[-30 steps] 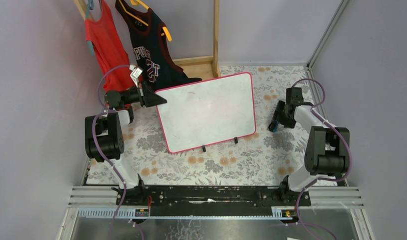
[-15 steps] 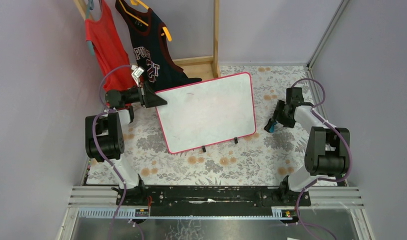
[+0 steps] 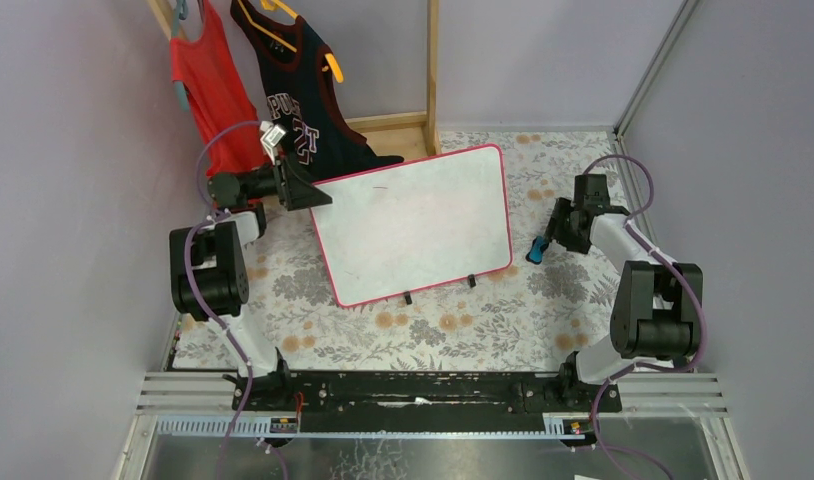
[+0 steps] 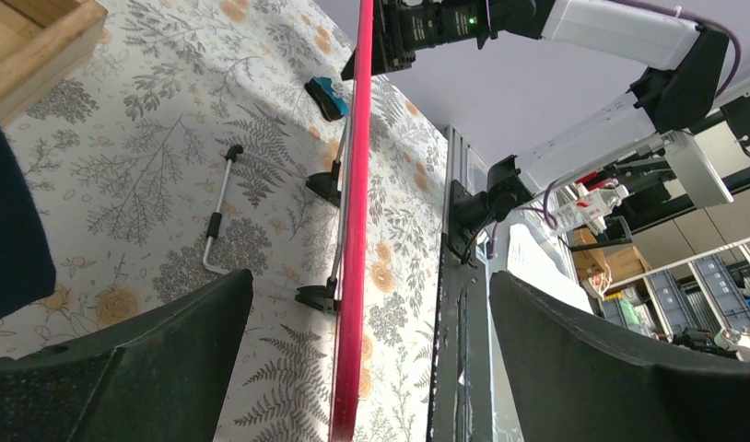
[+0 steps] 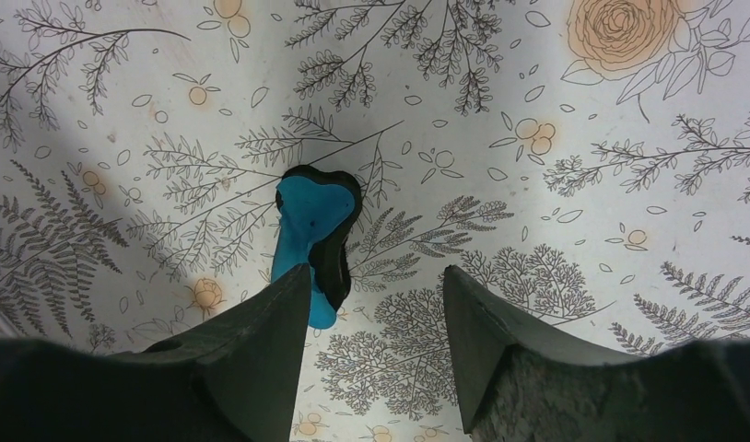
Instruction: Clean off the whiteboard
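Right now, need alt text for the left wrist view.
The whiteboard, seen edge-on as a pink-red line, runs up the picture between the wide-open black fingers of the left gripper, touching neither. Below lies a floral tablecloth with the board's black feet; farther off, a blue eraser by the right arm.

Lettering [image 3: 381, 187] on whiteboard [image 3: 433, 230]: too small, illegible.

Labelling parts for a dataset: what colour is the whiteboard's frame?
The whiteboard frame is pink-red, clearest edge-on in the left wrist view.
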Controlling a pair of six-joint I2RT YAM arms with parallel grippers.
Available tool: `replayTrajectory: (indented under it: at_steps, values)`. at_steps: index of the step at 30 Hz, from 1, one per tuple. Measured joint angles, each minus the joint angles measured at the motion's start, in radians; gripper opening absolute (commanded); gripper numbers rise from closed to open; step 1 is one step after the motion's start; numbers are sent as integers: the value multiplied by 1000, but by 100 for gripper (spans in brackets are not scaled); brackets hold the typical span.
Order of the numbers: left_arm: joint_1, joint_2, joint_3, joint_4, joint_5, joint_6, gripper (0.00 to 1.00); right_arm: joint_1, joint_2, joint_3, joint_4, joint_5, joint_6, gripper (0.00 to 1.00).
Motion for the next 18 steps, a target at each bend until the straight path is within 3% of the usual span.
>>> replayTrajectory:
  at_steps: [10,18]
  values:
    - [86,19,113,0,2,-61,100,0,-6,-5,2,-26,5,59]
    - [94,19,174,0,2,-107,100,0,-12,-16,8,-53,8,58]
